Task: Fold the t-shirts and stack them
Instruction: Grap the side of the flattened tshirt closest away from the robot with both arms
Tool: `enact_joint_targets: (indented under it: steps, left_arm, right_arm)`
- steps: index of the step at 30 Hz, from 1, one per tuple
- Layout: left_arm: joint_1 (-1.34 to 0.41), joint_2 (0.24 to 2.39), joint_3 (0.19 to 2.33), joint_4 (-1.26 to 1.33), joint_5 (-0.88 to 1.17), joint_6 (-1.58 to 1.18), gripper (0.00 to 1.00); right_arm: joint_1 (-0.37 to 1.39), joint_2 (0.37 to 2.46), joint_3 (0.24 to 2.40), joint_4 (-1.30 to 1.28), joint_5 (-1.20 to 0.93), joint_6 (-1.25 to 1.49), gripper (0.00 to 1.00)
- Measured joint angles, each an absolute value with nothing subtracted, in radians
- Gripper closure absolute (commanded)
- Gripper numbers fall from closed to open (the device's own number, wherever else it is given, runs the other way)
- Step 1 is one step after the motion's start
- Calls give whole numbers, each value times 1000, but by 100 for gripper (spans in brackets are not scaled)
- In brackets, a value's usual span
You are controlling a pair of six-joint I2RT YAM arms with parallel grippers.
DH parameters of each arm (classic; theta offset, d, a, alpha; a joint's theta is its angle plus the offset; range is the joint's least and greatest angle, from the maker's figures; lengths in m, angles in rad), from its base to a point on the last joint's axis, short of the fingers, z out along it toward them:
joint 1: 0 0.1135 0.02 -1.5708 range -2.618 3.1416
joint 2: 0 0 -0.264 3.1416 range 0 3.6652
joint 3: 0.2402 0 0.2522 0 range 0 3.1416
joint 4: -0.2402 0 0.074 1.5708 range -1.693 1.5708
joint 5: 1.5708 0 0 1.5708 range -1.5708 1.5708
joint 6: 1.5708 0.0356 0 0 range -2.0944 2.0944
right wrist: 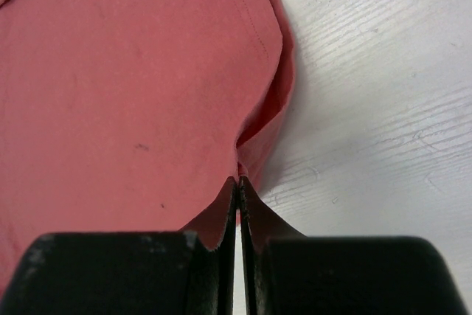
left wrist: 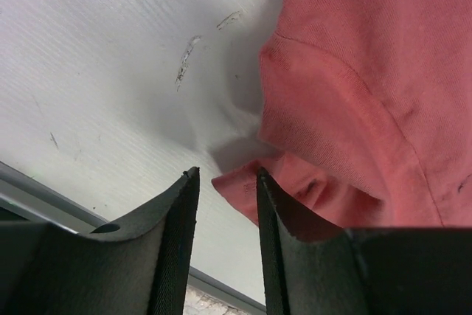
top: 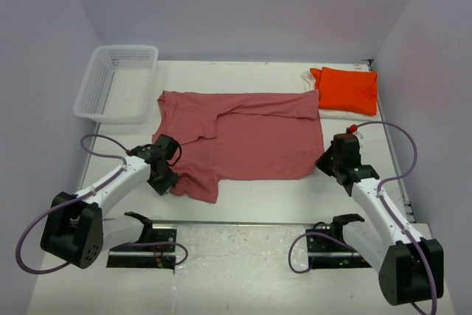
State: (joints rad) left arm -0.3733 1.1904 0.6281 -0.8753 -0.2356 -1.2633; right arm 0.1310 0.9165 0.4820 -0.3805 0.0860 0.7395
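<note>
The left pincer (left wrist: pixel 227 175) stands open, with a sleeve corner of the flat-spread dusty rose-red cloth t-shirt (top: pixel 251 138) lying just at its parted tips on the white table (top: pixel 258 197). The right pincer (right wrist: pixel 240 181) is clamped tight on that shirt's opposite lower corner. Well beyond the left pincer sits one white plastic mesh basket (top: pixel 125 48). Beyond the right pincer lies one folded bright orange t-shirt (top: pixel 346 90), and a sliver of one white t-shirt (top: pixel 308 77) peeks out on its side toward the left pincer. That makes three shirts, one basket and two pincers.
</note>
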Motion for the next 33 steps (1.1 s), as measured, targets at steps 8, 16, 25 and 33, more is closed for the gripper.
enact_joint_targets:
  steps: [8, 16, 25, 33]
  left_arm:
    - [-373, 1196, 625, -878, -220, -1263, 65]
    - [-373, 1224, 600, -829, -204, -1261, 71]
    - [-373, 1267, 603, -787, -152, -1234, 71]
    - [-373, 1268, 602, -773, -137, -1227, 100]
  right_arm:
    - [131, 916, 482, -381, 86, 739, 100]
    - [131, 916, 482, -381, 86, 739, 100]
    - [131, 916, 482, -381, 86, 740, 100]
    - [131, 916, 482, -381, 86, 739, 100]
